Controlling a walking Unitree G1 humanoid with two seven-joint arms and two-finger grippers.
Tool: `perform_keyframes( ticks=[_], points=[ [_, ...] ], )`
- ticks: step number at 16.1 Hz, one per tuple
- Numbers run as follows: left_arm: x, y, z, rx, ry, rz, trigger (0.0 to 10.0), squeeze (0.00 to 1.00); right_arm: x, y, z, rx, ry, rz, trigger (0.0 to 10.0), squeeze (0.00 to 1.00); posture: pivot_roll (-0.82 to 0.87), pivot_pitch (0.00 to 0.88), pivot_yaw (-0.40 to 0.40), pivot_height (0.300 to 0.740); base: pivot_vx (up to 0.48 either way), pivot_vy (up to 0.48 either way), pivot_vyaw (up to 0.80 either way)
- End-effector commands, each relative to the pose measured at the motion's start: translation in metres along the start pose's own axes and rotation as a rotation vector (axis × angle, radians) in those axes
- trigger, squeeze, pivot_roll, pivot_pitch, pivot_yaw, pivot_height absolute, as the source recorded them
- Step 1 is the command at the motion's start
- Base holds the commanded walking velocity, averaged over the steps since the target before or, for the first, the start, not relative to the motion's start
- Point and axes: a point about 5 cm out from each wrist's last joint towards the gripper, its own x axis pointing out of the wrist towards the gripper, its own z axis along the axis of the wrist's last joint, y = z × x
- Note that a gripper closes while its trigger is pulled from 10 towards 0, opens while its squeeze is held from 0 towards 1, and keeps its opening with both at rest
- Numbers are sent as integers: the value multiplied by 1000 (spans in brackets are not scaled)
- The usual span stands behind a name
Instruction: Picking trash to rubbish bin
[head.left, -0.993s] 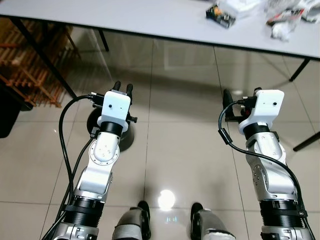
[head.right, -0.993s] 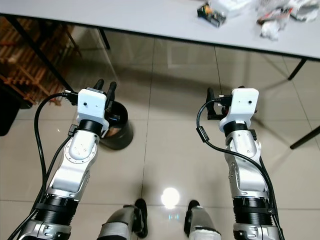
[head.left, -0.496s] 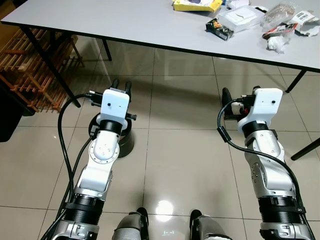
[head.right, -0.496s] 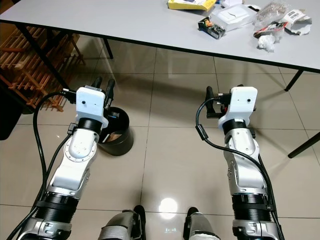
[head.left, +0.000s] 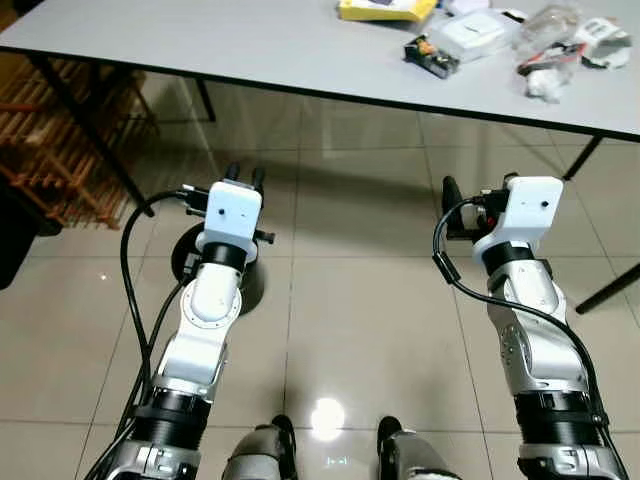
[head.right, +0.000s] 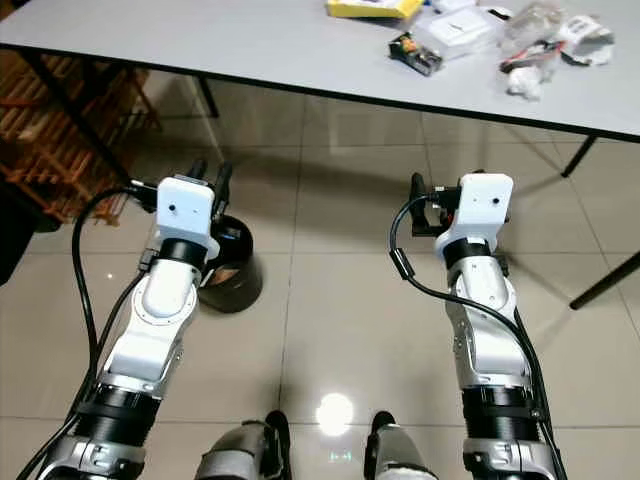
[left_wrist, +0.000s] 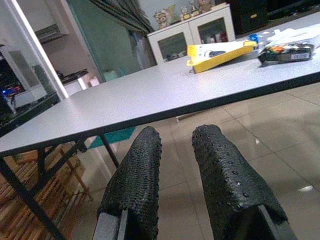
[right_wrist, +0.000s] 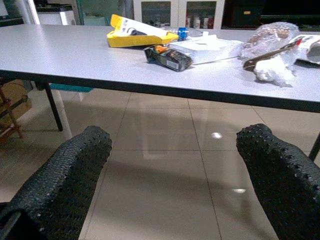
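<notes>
- Glossy beige floor tiles (head.left: 350, 330) reflect a ceiling light, and a long grey table (head.left: 250, 45) with a dark edge and thin black legs stands ahead of both arms.
- Left gripper (left_wrist: 177, 150): its two black fingers, rubbery and covered in small bumps, stand close together with only a narrow gap between them, holding nothing and touching nothing.
- Right gripper (right_wrist: 170, 165): its two pebbled black fingers are spread wide apart, empty, with bare tile between them.
- Trash lies on the tabletop well beyond the right gripper's fingertips: one flat yellow packet (right_wrist: 140, 34), one small dark crinkled wrapper (right_wrist: 167, 56), one white flat box (right_wrist: 205, 46), one clear crumpled plastic bag (right_wrist: 270, 37) and one crumpled white wad (right_wrist: 270, 70).
- One round black rubbish bin (head.right: 232, 265) sits on the floor just below and beside the left gripper's wrist, something brownish showing inside it.
- Wooden slatted rack (head.left: 70, 150) stands off to the outer side of the left gripper, under the table's end.
</notes>
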Motion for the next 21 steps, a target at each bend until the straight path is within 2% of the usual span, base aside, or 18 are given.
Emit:
perform_keyframes(
  ticks=[1, 7, 10, 17, 21],
  points=[
    [-3, 0, -3, 8, 17, 6, 10000, 0, -1, 1, -2, 20, 1, -9, 10000, 0, 89, 257, 72, 740, 259, 0, 0],
    [-3, -3, -4, 4, 24, -12, 10000, 0, -2, 5, -1, 37, -8, -8, 10000, 0, 82, 261, 85, 740, 261, 0, 0],
    [-3, -4, -4, 2, 22, -19, 10000, 0, -2, 6, -2, 42, -2, -5, 10000, 0, 82, 248, 86, 740, 264, 0, -800],
    [-5, -5, -4, 4, 20, -25, 10000, 0, -4, 9, -4, 49, -4, 5, 10000, 0, 80, 220, 88, 740, 266, 0, 0],
    [-4, -6, -3, 0, 15, -32, 10000, 0, -4, 11, -4, 49, -1, 12, 10000, 0, 77, 214, 90, 740, 271, 0, -600]
  ],
)
